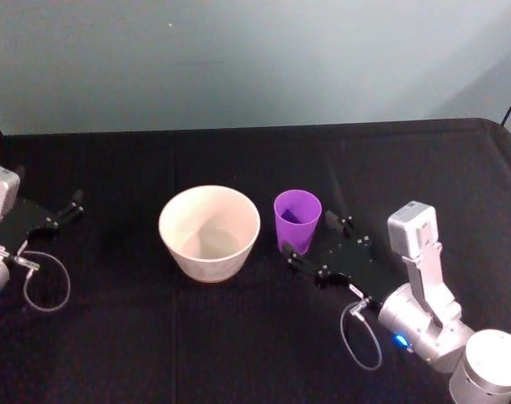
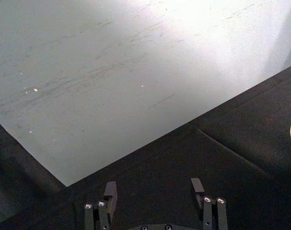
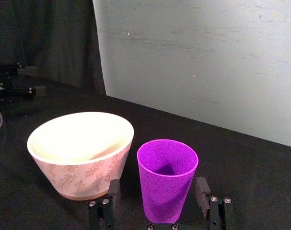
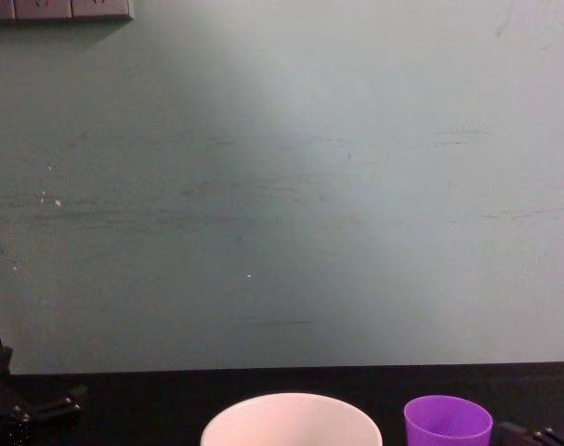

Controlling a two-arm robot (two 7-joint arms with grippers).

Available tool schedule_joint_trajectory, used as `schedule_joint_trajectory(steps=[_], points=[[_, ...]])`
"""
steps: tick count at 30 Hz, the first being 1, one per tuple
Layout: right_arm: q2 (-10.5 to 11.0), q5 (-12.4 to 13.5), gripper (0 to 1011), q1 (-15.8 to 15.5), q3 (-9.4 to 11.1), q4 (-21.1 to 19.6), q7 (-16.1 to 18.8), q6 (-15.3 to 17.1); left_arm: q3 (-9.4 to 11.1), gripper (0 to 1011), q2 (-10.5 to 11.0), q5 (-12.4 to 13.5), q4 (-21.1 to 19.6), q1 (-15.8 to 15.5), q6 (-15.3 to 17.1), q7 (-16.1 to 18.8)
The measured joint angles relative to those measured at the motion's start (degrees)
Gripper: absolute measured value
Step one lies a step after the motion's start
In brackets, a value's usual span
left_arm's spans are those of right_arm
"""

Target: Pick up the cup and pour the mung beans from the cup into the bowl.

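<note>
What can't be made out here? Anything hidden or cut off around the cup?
Beans: the inside of the cup shows only shaded purple in the head and right wrist views; the open right gripper straddles it.
Chest view: the bottom edge cuts off cup and bowl below their rims.
Left gripper, idle far left: arm cut by the head view's edge.

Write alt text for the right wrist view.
The open right gripper straddles an upright purple cup on a black table, with gaps on both sides of the cup. A wide pale bowl with a leaf pattern stands close beside the cup; a pale wall rises behind.
</note>
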Motion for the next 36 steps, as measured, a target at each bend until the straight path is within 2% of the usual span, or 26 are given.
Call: schedule_joint_trajectory(steps=[9,22,36], points=[[-2.07,-0.4,1003,1.53,0.54,1.93,0.88,-0.37,0.0,1000,0.0,0.0,0.0,0.0,0.0,0.0],[-5.55,-3.08,1002,4.3,0.82,5.41,0.97,-0.01,0.0,1000,0.0,0.0,0.0,0.0,0.0,0.0],[-6.66,-5.16,1003,3.9,2.74,5.75,0.4,0.48,0.0,1000,0.0,0.0,0.0,0.0,0.0,0.0]])
